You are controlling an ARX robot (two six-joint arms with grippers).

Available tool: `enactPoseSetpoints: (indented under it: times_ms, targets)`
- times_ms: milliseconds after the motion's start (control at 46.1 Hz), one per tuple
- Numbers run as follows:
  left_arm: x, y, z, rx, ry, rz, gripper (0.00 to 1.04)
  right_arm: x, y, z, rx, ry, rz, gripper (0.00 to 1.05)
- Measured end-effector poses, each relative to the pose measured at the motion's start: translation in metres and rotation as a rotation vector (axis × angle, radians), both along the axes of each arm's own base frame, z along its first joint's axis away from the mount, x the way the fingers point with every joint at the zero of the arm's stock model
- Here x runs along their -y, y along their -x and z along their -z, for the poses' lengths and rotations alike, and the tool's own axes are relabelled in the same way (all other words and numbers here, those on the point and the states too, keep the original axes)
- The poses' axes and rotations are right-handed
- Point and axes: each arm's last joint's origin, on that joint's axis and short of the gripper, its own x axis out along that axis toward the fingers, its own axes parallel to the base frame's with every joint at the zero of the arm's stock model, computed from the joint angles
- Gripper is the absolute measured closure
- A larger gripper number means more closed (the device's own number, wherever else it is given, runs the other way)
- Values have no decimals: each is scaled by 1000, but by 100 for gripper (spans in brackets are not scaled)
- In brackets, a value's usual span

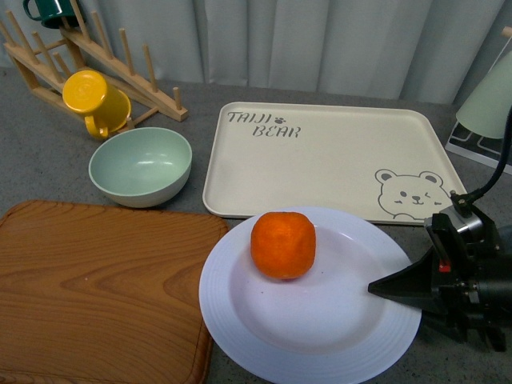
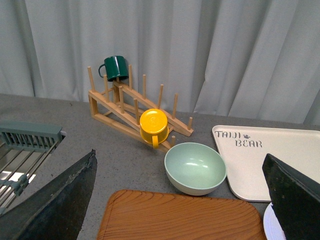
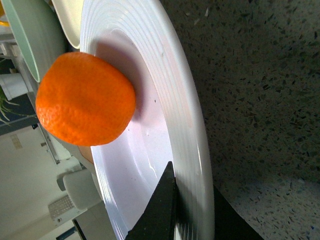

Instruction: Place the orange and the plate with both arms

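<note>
In plate (image 1: 320, 344), left of ctr, clear of rim: orange (image 1: 283, 244). On plate's right rim: R gripper (image 1: 382, 286), clenched, one finger over, one under. L gripper (image 2: 179, 154): fingers wide apart, empty. Plate's far rim over near edge of tray (image 1: 336, 160); left rim at edge of wooden board (image 1: 96, 288). Bare grey table (image 1: 40, 156) left of bowl (image 1: 140, 166).

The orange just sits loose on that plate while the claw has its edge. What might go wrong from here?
The right claw seems to pinch the plate only at one edge, so a lift may tilt it or let it slip. The orange lies loose and round; any tilt might roll it off. The wooden board lies close beside the plate and might get bumped.
</note>
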Motion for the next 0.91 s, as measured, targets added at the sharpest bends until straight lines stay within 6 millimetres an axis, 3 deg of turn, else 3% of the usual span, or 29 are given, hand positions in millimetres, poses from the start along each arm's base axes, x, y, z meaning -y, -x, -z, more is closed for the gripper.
enactPoseSetpoints:
  times_ms: [195, 390, 716, 911]
  targets:
    - [0, 0, 0, 0, 0, 0, 6, 8, -10, -34, 142, -80, 32, 101]
    - [0, 0, 0, 0, 0, 0, 6, 13, -40, -39, 179, -72, 66, 101]
    - [0, 0, 0, 0, 0, 0, 6, 13, -106, -29, 216, -40, 90, 101]
    - [0, 0, 0, 0, 0, 0, 6, 7, -130, -14, 192, -15, 100, 101]
